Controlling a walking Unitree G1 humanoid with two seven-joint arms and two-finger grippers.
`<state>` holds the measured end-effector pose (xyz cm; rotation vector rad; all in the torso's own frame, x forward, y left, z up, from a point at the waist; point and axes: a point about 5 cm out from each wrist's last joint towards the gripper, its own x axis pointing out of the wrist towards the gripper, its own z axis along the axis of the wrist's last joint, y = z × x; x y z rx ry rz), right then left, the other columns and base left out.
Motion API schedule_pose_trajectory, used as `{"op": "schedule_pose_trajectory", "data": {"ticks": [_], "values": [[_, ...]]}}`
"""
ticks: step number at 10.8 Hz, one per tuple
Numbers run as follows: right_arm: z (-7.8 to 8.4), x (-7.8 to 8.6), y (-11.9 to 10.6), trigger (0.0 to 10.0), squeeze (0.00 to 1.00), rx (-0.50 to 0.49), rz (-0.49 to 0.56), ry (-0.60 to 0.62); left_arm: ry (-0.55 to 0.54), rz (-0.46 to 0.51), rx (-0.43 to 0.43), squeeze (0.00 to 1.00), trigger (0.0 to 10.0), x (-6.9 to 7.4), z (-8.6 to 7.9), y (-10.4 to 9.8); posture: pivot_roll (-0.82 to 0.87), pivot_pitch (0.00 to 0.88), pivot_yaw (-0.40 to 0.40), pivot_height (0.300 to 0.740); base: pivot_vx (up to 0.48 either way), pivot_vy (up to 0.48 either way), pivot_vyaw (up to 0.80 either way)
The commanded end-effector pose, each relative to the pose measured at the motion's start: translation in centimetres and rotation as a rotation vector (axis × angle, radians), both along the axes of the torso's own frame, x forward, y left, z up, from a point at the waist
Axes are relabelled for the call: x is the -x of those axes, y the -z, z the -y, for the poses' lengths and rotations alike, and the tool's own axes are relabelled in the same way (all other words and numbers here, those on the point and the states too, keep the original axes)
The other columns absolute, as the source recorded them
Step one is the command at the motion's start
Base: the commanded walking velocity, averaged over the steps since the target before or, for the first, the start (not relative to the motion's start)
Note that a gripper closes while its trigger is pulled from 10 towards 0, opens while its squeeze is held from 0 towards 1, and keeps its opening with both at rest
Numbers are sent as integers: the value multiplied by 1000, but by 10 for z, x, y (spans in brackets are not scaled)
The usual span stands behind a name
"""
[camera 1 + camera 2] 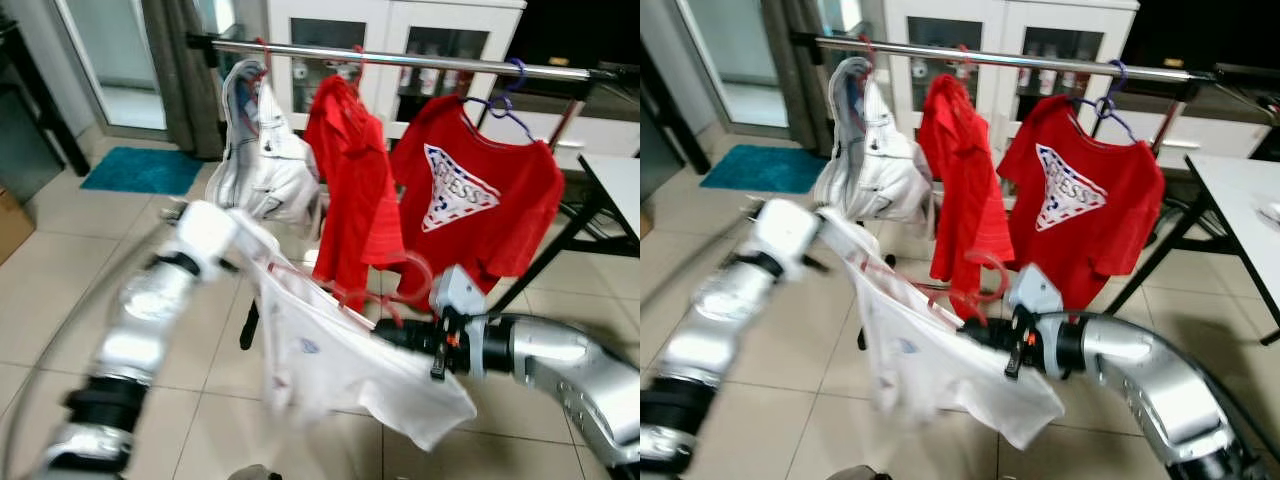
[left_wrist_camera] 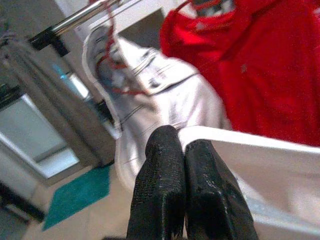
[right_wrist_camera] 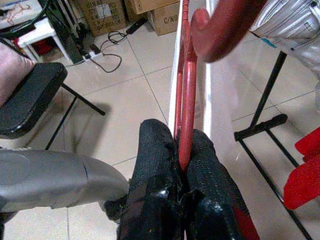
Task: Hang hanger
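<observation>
- The left gripper (image 2: 182, 150), its fingers (image 2: 160, 170) pressed together on the upper edge of a white shirt (image 1: 340, 350), holds that edge up in front of the clothes rail (image 1: 400, 55).
- The white shirt sags between the two arms, low over the tiled floor (image 1: 60, 300); it is draped on a red hanger (image 3: 186, 100) whose curved hook (image 1: 418, 275) rises beside the right wrist, below the rail and not on it.
- The right gripper (image 3: 182, 150) has its fingers (image 3: 207, 165) clamped tight on the thin red stem of the hanger, with the white cloth pressed alongside.
- On the rail behind hang, from left to right, a white jacket (image 1: 260, 160), a red garment (image 1: 350, 180) and a red T-shirt (image 1: 470, 195) with a white triangle print, the last on a purple hanger (image 1: 505, 100).
- A white bench (image 1: 620, 185) edges in at far right, and a teal mat (image 1: 140, 170) lies on the floor at far left.
</observation>
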<state>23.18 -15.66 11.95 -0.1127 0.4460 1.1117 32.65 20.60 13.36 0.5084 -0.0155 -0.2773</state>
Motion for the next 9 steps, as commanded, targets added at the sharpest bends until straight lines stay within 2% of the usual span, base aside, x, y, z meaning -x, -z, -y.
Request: {"op": "schedule_pose_trajectory", "data": {"ticks": [1,2,3,4,6,7,8,9], "values": [[4,0,-4,0,0,-11,18,15,-55,40,-9,0,0,-5,-16,-14,-70,0,27,740,0,0,0],[6,3,-4,0,0,-36,7,27,-105,44,-24,0,0,-6,-33,-20,-71,0,39,740,0,0,0],[6,4,-7,0,0,-100,7,51,-89,2,-25,0,0,-7,-37,-17,-68,0,47,740,0,0,0],[3,0,-15,0,0,-218,23,107,5,-100,-37,0,0,-3,-23,0,-68,0,56,740,0,0,0],[-6,-14,-34,0,0,-470,72,241,145,-215,-1,0,0,5,14,28,-62,0,74,740,0,0,0],[-7,-16,-36,0,0,-517,79,271,178,-243,21,0,0,8,25,34,-61,0,83,740,0,0,0],[-4,-26,-36,0,0,-539,105,387,267,-279,89,0,0,15,43,38,-63,0,91,740,0,0,0],[1,-43,-36,0,0,-556,150,596,446,-308,202,0,0,28,72,34,-64,0,92,740,0,0,0]]}}
